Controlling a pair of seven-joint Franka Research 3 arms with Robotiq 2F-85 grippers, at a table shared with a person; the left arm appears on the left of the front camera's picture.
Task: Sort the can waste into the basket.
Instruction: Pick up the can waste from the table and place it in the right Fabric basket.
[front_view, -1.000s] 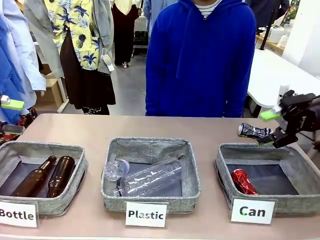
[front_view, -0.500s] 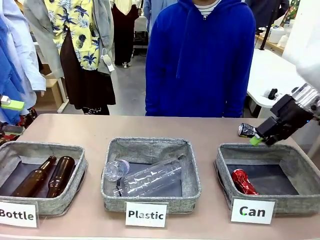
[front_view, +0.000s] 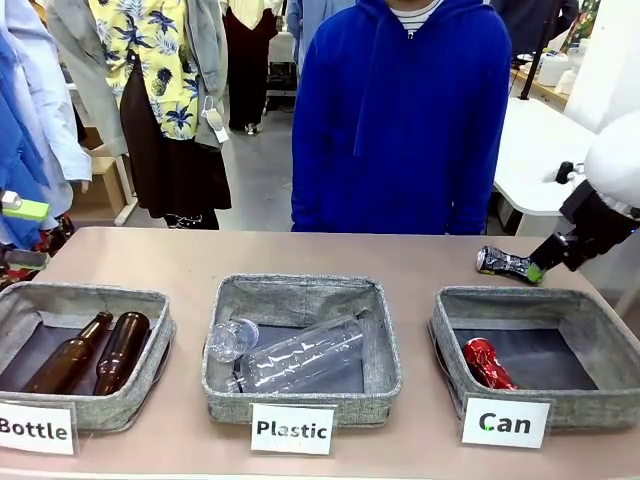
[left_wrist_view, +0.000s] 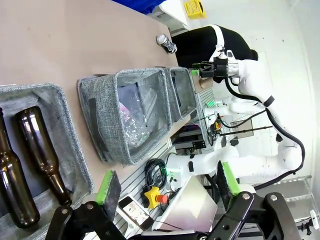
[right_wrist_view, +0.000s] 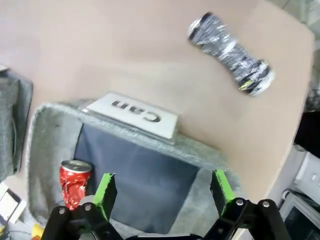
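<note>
I start at my right gripper (right_wrist_view: 161, 192): in its wrist view the two green-padded fingers stand spread wide at the bottom of the frame with nothing between them, so it is released and empty. In the front view the same gripper (front_view: 548, 264) sits at the right edge of the frame, its green tip just beside the right end of the black can (front_view: 508, 263); they do not touch.

That black can lies on its side on the bare table, behind the far rim of the basket (front_view: 445, 330) with the "Can" label (front_view: 505, 422), in the lower right of the front frame. In the right wrist view it shows in the upper right, well clear of the fingers.

The red can (front_view: 486, 362) lies inside the basket, on the dark bottom near its left wall. So I judge the sort half done: one can is in, one is left to grasp and drop.

My left gripper (left_wrist_view: 165, 182) is also spread open and empty, at the bottom of its own view.

Compared with a second ago, the right arm has swung: the gripper stood higher and more sideways above the basket's far right corner, and now it has come lower but is still well above the table. Neither can has moved.
</note>
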